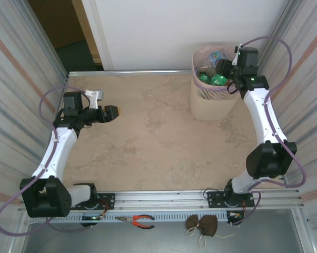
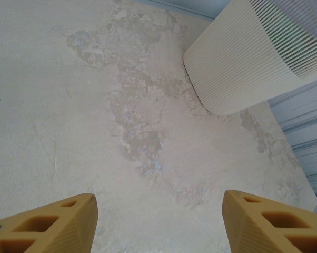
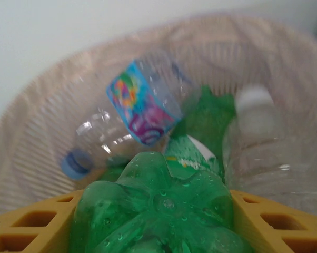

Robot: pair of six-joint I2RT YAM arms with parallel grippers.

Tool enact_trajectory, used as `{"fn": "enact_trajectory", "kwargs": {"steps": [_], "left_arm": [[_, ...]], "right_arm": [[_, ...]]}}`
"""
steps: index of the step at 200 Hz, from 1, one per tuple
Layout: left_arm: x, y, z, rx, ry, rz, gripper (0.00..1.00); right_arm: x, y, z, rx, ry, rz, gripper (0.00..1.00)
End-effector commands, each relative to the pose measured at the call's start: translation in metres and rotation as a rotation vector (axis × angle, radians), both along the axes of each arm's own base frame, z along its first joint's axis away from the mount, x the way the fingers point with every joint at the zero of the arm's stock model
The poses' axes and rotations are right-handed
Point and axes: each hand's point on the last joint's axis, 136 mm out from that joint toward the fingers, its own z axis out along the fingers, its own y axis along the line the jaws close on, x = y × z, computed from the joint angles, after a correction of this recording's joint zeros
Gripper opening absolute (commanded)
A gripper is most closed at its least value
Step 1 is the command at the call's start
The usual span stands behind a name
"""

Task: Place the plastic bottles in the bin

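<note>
Right gripper (image 3: 157, 232) is over the bin (image 1: 214, 103), its yellow fingers (image 3: 27, 229) clamped either side of a green plastic bottle (image 3: 164, 203) whose ridged base points up at the wrist camera. Here's the worry: just below the jaws the bin is piled with plastic bottles, with a clear one with a multicoloured label (image 3: 142, 105) ahead and left, and a white-capped clear one (image 3: 258, 121) ahead and right. Dropped onto that heap, the green bottle could bounce or roll toward the rim instead of settling. It looks beaded with droplets too, so I'd guess it could slip crooked on release. Push lower and the fingers risk snagging the pink liner (image 3: 42, 116). The right arm is stretched well forward, wrist tipped down into the mouth of the bin. Over on the other side, the left gripper (image 1: 110, 113) hangs with jaws apart and nothing between them, the arm folded back and tabletop (image 2: 95, 105) beneath it. The bin's ribbed wall (image 2: 243, 58) sits ahead and to its right, well apart.
</note>
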Motion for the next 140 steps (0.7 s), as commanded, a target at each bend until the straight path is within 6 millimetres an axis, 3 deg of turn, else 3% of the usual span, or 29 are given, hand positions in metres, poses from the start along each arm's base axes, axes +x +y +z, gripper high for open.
{"fn": "enact_trajectory", "kwargs": {"steps": [1,16,31,55,83,92,98,102,110,140], "left_arm": [[0.000,0.000,0.000,-0.019,-0.002,-0.006,0.64],[0.001,0.000,0.000,-0.020,-0.002,-0.007,0.64],[0.001,0.000,0.000,-0.020,-0.001,-0.005,0.64],[0.001,0.000,0.000,-0.023,0.001,-0.006,0.64],[0.000,0.000,0.000,-0.023,-0.001,-0.007,0.64],[0.001,0.000,0.001,-0.023,-0.003,-0.006,0.64],[0.001,0.000,0.001,-0.022,-0.003,-0.006,0.64],[0.001,0.000,0.000,-0.021,-0.002,-0.006,0.64],[0.000,0.000,0.001,-0.022,-0.005,-0.007,0.64],[0.000,0.001,0.001,-0.015,-0.004,-0.002,0.64]], "right_arm": [[0.002,-0.004,-0.016,-0.051,0.034,0.008,0.45],[0.000,-0.001,-0.025,-0.066,0.076,0.036,0.51],[-0.002,0.000,-0.018,-0.077,0.081,0.049,0.63],[-0.005,-0.005,0.013,-0.104,0.026,0.034,0.79],[-0.006,-0.010,0.054,-0.133,-0.051,0.018,0.82],[-0.005,-0.011,0.063,-0.140,-0.064,0.019,0.80],[-0.003,-0.011,0.058,-0.140,-0.050,0.022,0.77],[-0.003,-0.010,0.073,-0.138,-0.079,0.022,0.75],[-0.003,-0.009,0.075,-0.138,-0.076,0.028,0.70],[-0.009,-0.007,0.055,-0.136,-0.008,0.038,0.41]]}}
